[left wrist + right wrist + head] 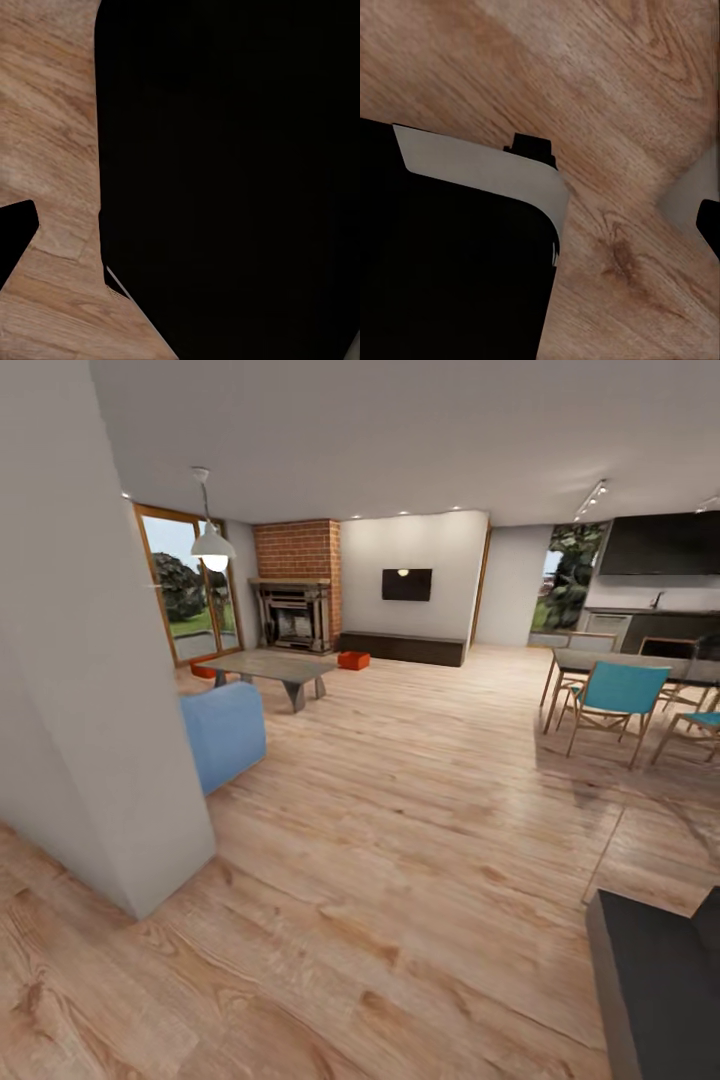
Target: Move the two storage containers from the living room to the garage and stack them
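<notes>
Two orange-red storage containers sit at the far end of the living room: one [353, 660] on the wood-plank floor [400, 840] just in front of the brick fireplace [295, 585], near the dark low media bench [405, 648]; the other [205, 671] mostly hidden behind the coffee table [280, 666], next to the glass patio door [185, 595], only a sliver visible. Both well apart from the robot. Step in hand, as I read it: the approach drive toward the first pickup, nothing grasped, nothing moved to the garage. Head view looks across open floor with a white wall corner [90, 690] close on the left, the blue sofa arm [225, 732] just beyond it, dining table and teal chairs [615, 695] off to the right, dark low block at lower right. Wrist views show plank flooring and dark robot structure; fingers aren't distinguishable in either, so can't tell whether left or right gripper is released or clenched. Next move calls for: drive forward, clear the wall corner and sofa arm, keep right of the coffee table, and line up on the container by the fireplace since it's the open one. Then lower the trunk and get both arms around the bin. Second bin needs a route round the table.
</notes>
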